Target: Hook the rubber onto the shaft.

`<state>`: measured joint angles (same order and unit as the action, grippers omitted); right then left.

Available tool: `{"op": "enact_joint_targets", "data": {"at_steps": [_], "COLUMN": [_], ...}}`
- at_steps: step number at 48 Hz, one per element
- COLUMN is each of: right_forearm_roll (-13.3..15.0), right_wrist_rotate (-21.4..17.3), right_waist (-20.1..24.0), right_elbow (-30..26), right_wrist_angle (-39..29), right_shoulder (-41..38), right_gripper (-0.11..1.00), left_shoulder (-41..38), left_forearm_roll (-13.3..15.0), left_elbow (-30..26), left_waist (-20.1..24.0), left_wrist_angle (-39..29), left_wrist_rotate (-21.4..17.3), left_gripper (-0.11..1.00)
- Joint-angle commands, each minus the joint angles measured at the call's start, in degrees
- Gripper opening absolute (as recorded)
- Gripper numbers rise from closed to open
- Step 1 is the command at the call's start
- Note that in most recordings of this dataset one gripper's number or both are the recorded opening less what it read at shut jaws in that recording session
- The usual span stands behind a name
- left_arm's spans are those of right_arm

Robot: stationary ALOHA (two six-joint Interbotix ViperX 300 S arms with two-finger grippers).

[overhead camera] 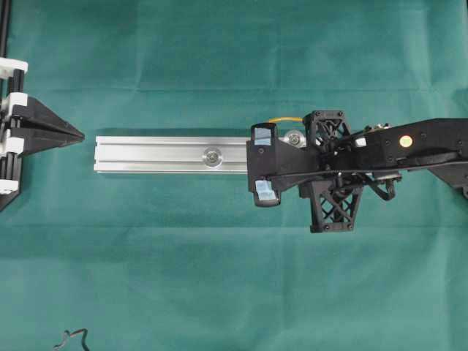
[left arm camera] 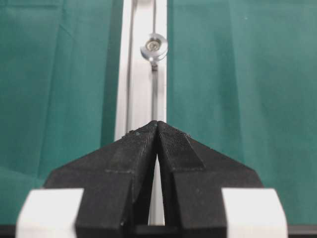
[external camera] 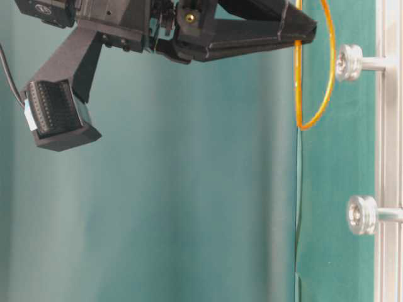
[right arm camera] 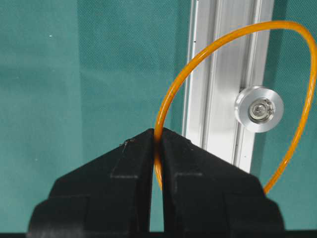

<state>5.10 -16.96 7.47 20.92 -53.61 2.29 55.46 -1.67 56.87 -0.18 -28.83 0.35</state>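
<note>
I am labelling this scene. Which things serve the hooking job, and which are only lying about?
For the job:
- rubber band, held in right hand
- shaft
- aluminium rail

Lying about:
- shut left hand
- second shaft
- dark cable

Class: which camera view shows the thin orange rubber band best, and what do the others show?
The right wrist view: the thin orange rubber band shows nearly whole. The table-level view shows it as an open loop cut off at the top, the overhead only a sliver, the left wrist view nothing.

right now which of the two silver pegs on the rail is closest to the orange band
The peg under the right pincer, toward the rail's right end. The orange band hangs pinched right beside it; the other peg stands mid-rail, well clear of the loop.
</note>
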Motion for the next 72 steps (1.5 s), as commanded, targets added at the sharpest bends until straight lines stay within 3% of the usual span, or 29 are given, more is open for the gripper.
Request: {"op": "enact_joint_targets", "data": {"at_steps": [1,12,72], "right_forearm_roll": [-0.18,-0.18,-1.05], "right_wrist_rotate": [-0.35,-2.2,-2.55], "right_waist": [0.62,1.41,7.82], "right_elbow": [-0.62,-0.62,-2.11], "right_wrist_angle": [0.35,0.44,0.44], "right_shoulder": [0.7,0.7,-0.44], "right_gripper": [0.06,0.06,0.06], "left_shoulder": [-0.44,-0.44,-0.44], "left_forearm_roll": [-0.09,-0.18,-0.09], "left_elbow": [-1.85,-1.85,-1.85], "left_waist": [0.09,0.09,0.09], "left_wrist_angle": [0.26,0.26,0.26], "left_wrist_rotate": [0.09,0.09,0.26], "left_gripper": [0.0,0.0,0.0]}}
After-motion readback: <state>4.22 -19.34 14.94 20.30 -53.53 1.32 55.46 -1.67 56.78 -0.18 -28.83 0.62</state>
